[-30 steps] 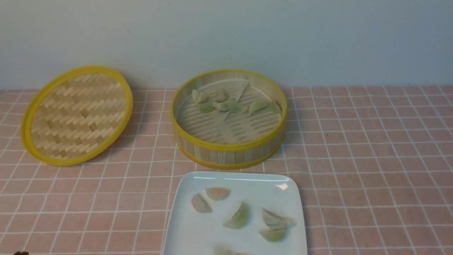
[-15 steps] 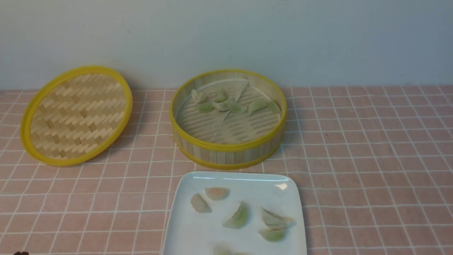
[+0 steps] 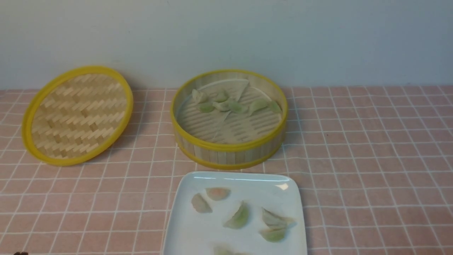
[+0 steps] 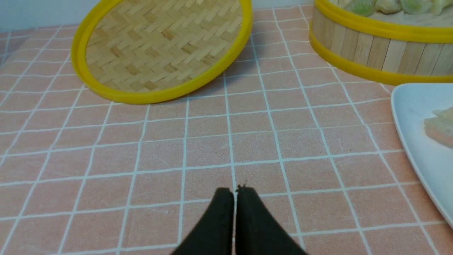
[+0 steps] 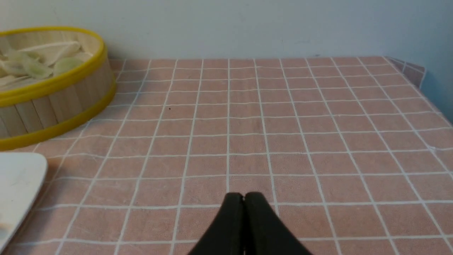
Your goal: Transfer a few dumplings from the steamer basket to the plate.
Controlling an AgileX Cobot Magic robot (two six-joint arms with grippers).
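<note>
The steamer basket (image 3: 228,147) stands at the table's centre back with several pale green dumplings (image 3: 231,105) along its far side. The white plate (image 3: 184,226) lies in front of it and holds several dumplings (image 3: 239,216), one pinkish (image 3: 217,193). My left gripper (image 4: 235,190) is shut and empty, low over the cloth to the left of the plate (image 4: 417,141). My right gripper (image 5: 244,195) is shut and empty, over the cloth to the right of the basket (image 5: 53,106). Neither arm reaches into the front view, apart from a dark speck at its bottom left corner.
The flat woven lid (image 3: 76,115) with a yellow rim leans tilted at the back left. A pink checked cloth (image 3: 371,159) covers the table. A pale wall stands right behind the basket. The table's right edge (image 5: 421,76) shows in the right wrist view.
</note>
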